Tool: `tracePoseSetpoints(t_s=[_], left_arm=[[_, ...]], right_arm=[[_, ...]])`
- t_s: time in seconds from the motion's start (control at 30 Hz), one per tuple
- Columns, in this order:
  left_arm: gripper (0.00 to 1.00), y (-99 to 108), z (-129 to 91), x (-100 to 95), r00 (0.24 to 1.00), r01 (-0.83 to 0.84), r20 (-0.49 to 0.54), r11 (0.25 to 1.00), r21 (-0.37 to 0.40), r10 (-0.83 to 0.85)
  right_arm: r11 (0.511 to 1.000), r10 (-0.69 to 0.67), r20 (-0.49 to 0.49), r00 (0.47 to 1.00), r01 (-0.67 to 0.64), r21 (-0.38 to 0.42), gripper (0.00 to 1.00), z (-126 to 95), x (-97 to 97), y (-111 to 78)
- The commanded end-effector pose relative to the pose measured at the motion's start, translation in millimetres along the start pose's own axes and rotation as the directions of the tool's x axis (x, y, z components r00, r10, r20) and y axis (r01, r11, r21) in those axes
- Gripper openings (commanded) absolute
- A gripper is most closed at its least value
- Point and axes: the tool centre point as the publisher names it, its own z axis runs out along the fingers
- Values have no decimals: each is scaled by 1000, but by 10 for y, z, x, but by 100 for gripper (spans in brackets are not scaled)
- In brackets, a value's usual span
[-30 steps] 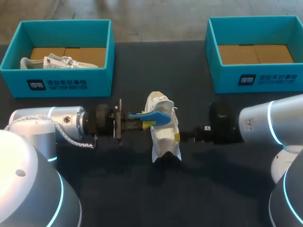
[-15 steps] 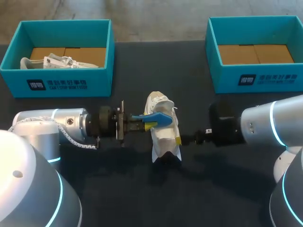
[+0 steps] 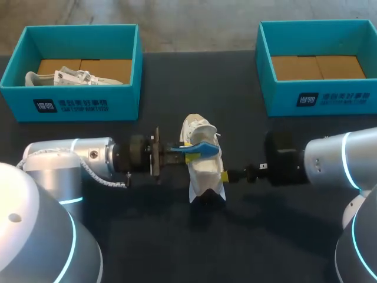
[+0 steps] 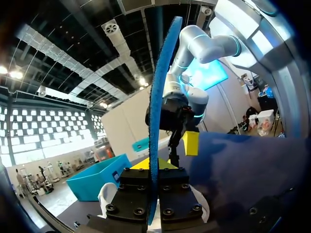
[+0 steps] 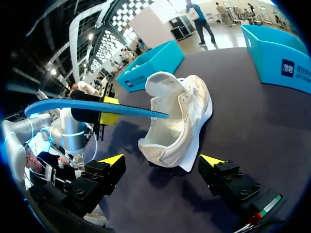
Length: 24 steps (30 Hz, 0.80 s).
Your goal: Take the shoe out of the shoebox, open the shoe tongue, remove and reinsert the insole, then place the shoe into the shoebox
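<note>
A white shoe (image 3: pixel 202 162) stands upright in the middle of the dark table, toe towards the far side. My left gripper (image 3: pixel 187 155) is shut on a blue insole (image 3: pixel 199 148), holding it on edge over the shoe's opening. In the left wrist view the insole (image 4: pixel 158 111) rises between the fingers. My right gripper (image 3: pixel 224 175) is open at the shoe's heel; in the right wrist view the shoe (image 5: pixel 177 121) sits just ahead of its spread fingertips (image 5: pixel 112 160), with the insole (image 5: pixel 97 108) reaching in above the collar. My right gripper (image 5: pixel 163 162) holds nothing.
A teal shoebox (image 3: pixel 70 105) at the far left holds another white shoe (image 3: pixel 73 76). A second teal shoebox (image 3: pixel 318 97) stands at the far right, showing only its cardboard floor. The table between the boxes and in front of the shoe is bare.
My left arm has moved right, carrying the insole further over the shoe. My right gripper has drawn slightly back to the right. The shoe has stayed in place.
</note>
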Motion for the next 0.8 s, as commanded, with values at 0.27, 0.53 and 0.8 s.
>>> tracePoseSetpoints(t_s=[0.27, 0.53, 0.8], left_arm=[[0, 52, 20, 25, 1000, -13, 12, 1000, -19, 13], [0, 89, 30, 60, 1000, -3, 14, 1000, -25, 4], [0, 149, 71, 66, 1000, -3, 17, 999, -32, 4]], right_arm=[[998, -56, -7, 998, 56, -5, 100, 14, -38, -31], [982, -179, -27, 984, 180, 50, 100, 55, -134, -71], [973, -210, -36, 977, 213, 84, 100, 113, -207, -79]])
